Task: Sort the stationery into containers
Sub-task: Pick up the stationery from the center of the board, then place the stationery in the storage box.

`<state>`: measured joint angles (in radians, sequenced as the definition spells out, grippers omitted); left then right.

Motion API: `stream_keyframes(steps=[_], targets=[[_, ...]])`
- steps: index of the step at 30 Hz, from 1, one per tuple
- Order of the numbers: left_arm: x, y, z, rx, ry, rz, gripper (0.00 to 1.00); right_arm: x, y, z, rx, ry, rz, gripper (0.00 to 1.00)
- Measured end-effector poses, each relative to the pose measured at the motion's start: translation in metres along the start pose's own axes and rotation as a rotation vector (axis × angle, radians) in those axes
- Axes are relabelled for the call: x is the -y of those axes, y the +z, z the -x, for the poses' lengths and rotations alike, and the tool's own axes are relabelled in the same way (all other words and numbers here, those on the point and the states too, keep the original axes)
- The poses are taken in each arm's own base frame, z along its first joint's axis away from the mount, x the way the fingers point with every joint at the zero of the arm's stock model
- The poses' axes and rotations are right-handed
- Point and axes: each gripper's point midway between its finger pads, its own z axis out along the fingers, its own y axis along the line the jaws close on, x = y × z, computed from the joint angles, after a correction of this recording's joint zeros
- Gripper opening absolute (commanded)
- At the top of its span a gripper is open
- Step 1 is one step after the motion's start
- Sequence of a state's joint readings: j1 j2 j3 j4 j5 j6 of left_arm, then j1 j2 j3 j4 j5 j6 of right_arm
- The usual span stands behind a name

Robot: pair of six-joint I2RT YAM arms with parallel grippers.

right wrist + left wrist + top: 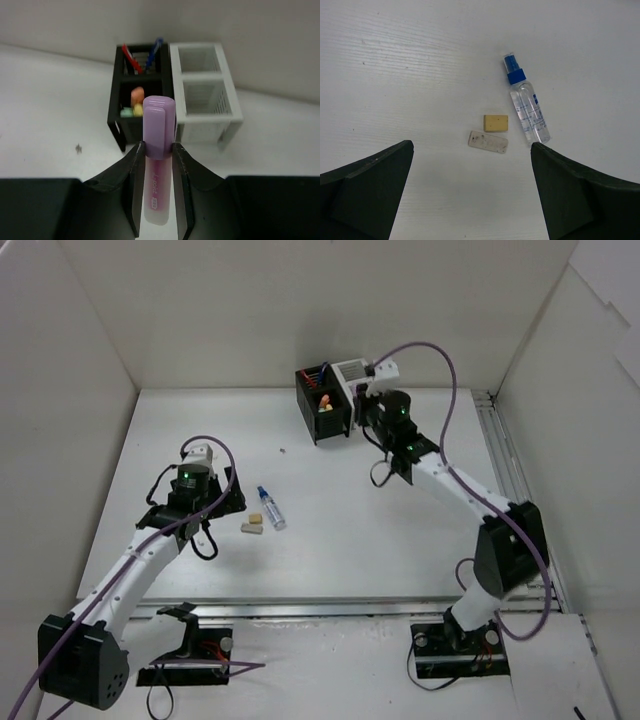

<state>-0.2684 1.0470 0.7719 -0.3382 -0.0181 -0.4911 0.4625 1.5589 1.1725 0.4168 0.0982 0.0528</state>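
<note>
The pink highlighter point(159, 120) stands upright, pinched at mid-body by the right gripper point(159, 149), just in front of the black container point(116, 131). Its front compartment holds orange, yellow and green highlighters — so carry the pink one over that opening, keep it vertical, lower it past the rim, then release. The left gripper point(471, 150) hangs spread wide above two erasers point(495, 123) — idle.

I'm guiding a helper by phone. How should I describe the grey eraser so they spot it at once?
On the white table, just right of the left arm, three small things lie together. Next to the clear spray bottle with a blue cap sit two erasers; the grey eraser is the longer, dark-speckled one, not the squarer tan eraser.
</note>
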Motion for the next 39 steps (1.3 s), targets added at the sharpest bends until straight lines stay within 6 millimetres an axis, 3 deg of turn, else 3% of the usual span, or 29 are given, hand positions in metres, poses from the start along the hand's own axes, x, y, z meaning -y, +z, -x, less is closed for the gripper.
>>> stream_keyframes(steps=[3,6,9,13,18,27,29,30,33,35,37,39], targets=[[0.000,0.003,-0.003,-0.015,0.002,0.004,1.00,-0.014,0.042,0.041,0.130,-0.063,0.034,0.00],[0.000,0.006,-0.003,-0.027,0.002,0.010,1.00,-0.027,0.083,0.059,0.216,-0.118,0.050,0.00],[-0.001,0.008,-0.002,-0.037,0.002,0.018,1.00,-0.034,0.120,0.055,0.252,-0.158,0.055,0.00],[-0.005,0.010,0.002,-0.042,-0.005,0.038,1.00,-0.041,0.159,0.034,0.252,-0.196,0.061,0.02],[-0.012,0.013,0.009,-0.040,-0.018,0.060,1.00,-0.042,0.181,0.001,0.217,-0.207,0.055,0.03],[-0.015,0.018,0.009,-0.067,-0.019,0.057,1.00,-0.035,0.190,-0.016,0.217,-0.202,0.017,0.11],[-0.014,0.018,0.008,-0.073,-0.017,0.049,1.00,-0.034,0.190,-0.019,0.215,-0.201,0.009,0.20],[-0.013,0.018,0.007,-0.076,-0.016,0.044,1.00,-0.033,0.190,-0.020,0.214,-0.200,0.006,0.35],[-0.011,0.019,0.005,-0.087,-0.016,0.030,1.00,-0.032,0.189,-0.029,0.210,-0.192,0.007,0.62],[-0.008,0.021,0.004,-0.094,-0.017,0.018,1.00,-0.033,0.188,-0.041,0.193,-0.193,0.014,0.68],[-0.007,0.024,0.003,-0.102,-0.023,0.011,1.00,-0.035,0.184,-0.057,0.163,-0.196,0.022,0.81],[-0.004,0.030,0.002,-0.115,-0.030,0.005,1.00,-0.035,0.179,-0.059,0.158,-0.196,0.025,0.96]])
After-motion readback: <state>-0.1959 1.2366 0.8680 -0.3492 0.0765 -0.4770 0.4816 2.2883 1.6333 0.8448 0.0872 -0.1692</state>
